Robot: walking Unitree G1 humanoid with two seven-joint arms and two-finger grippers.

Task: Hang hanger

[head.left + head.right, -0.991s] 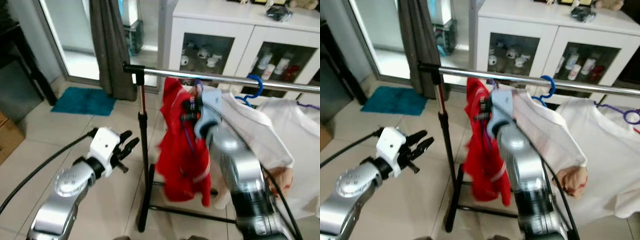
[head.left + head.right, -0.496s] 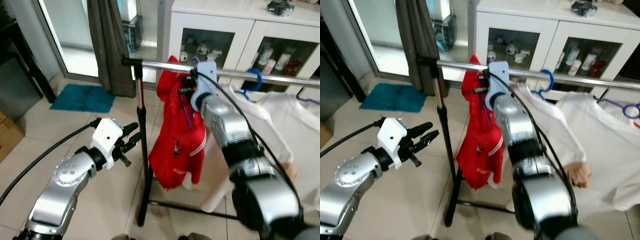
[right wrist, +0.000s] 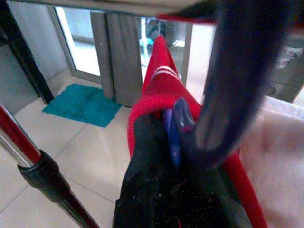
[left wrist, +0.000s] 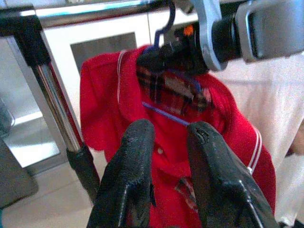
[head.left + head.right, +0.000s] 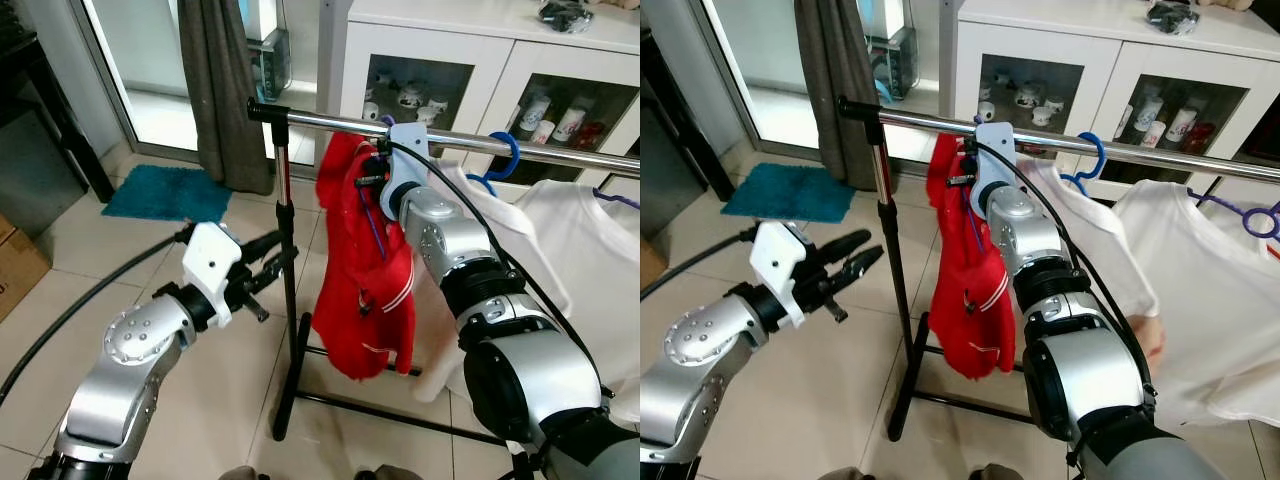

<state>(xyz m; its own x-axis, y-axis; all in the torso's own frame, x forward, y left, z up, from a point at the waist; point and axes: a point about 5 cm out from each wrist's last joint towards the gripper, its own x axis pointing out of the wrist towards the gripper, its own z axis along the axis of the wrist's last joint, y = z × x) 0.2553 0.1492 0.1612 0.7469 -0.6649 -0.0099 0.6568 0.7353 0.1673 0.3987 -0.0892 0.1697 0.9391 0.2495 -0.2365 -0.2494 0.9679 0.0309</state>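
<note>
R gripper (image 5: pixel 368 182) pinching 1 purple hanger (image 4: pixel 167 21) w/ red shirt (image 5: pixel 365 290); L gripper (image 5: pixel 280 262) slightly spread.

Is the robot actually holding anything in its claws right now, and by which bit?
Yes: the right claw grips the purple hanger carrying the red shirt, just below its hook, up at the rail. The left claw holds nothing.

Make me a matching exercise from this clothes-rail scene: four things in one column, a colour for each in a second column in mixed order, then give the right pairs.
Things:
1. shirt held up at the rail by the right hand
2. floor mat
3. cabinet
4. curtain

Colours:
A. white
B. dark grey
C. red
D. teal

Pairs: 1-C, 2-D, 3-A, 4-B. The red shirt hangs on a purple hanger at the rail.
</note>
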